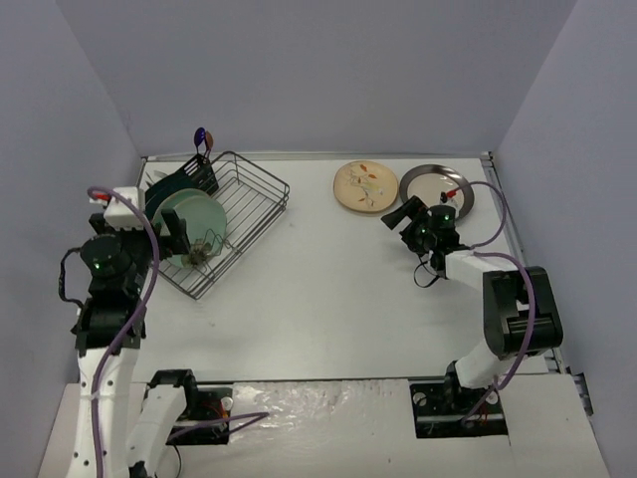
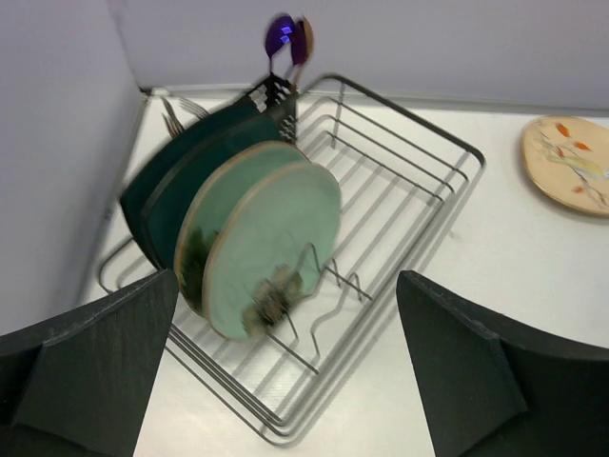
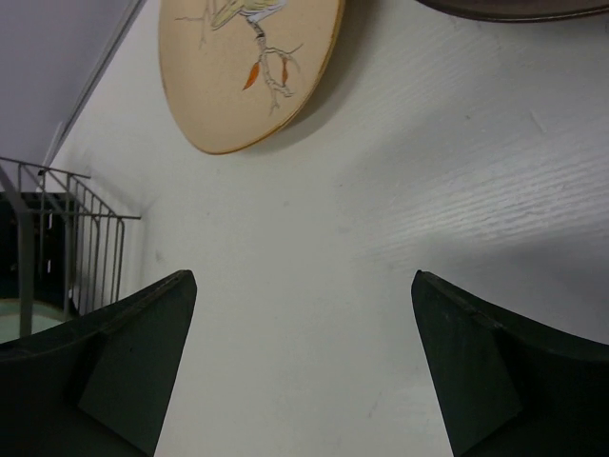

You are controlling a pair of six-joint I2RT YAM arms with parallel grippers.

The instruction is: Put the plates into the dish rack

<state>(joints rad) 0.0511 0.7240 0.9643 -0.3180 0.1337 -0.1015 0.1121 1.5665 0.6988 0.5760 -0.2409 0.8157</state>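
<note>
Just before the dish rack [image 2: 381,171], the left gripper [image 2: 285,381] is hovering with jaws released and empty. Inside, two mint-green plates [image 2: 276,238] are standing before two teal square plates [image 2: 190,171]. Right of the rack, the right gripper [image 3: 304,314] is holding its jaws spread and empty, the cream floral plate [image 3: 247,67] and dark-rimmed plate [image 1: 433,179] lying beyond.

Soft, even light, faint shadows; the plates [image 2: 276,228] look slightly motion-blurred in the left wrist view.
</note>
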